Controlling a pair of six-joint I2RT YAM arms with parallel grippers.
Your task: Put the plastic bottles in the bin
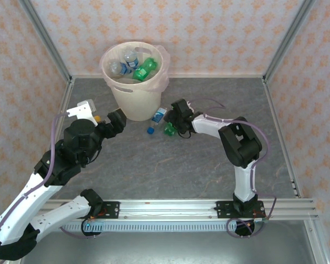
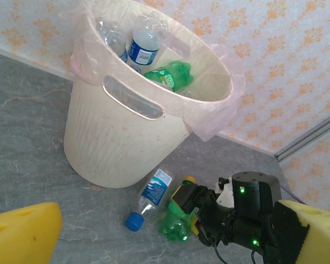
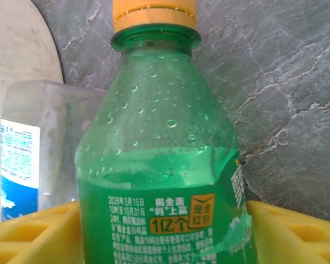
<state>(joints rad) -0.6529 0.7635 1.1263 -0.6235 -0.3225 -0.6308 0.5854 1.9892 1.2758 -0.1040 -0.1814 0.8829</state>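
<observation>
Right gripper (image 1: 174, 123) is down at the foot of the bin (image 1: 133, 105), on its front-right side, and it has the green bottle (image 1: 169, 130) between its fingers. The right wrist view shows it plainly. The yellow fingers (image 3: 36, 234) sit hard against both flanks of the bottle's lower body, and the yellow cap (image 3: 154, 12) points away from the wrist. There are droplets inside the green plastic. That's a grasp, with the bottle lying low on the grey table (image 1: 154, 165).

Just beside it, on the bin side, lies the clear bottle (image 1: 157, 117). Its blue label faces up, its blue cap (image 2: 134, 221) points away from the bin, and its base is close to the bin's wall. Whether it touches that wall I cannot tell. Clear and green lie side by side, right up against each other.

Over to the left gripper (image 1: 117, 120): it hovers high near the bin on the left side. Its fingers (image 2: 22, 234) are spread wide with nothing between them, so it's released and facing the bin.

Inside the bin, more bottles (image 1: 133, 65) are piled up, with clear blue-labelled ones toward the left and back and a green one against the right side. The pink liner (image 2: 214, 118) drapes over the rim and hangs loose on the bin's right.
</observation>
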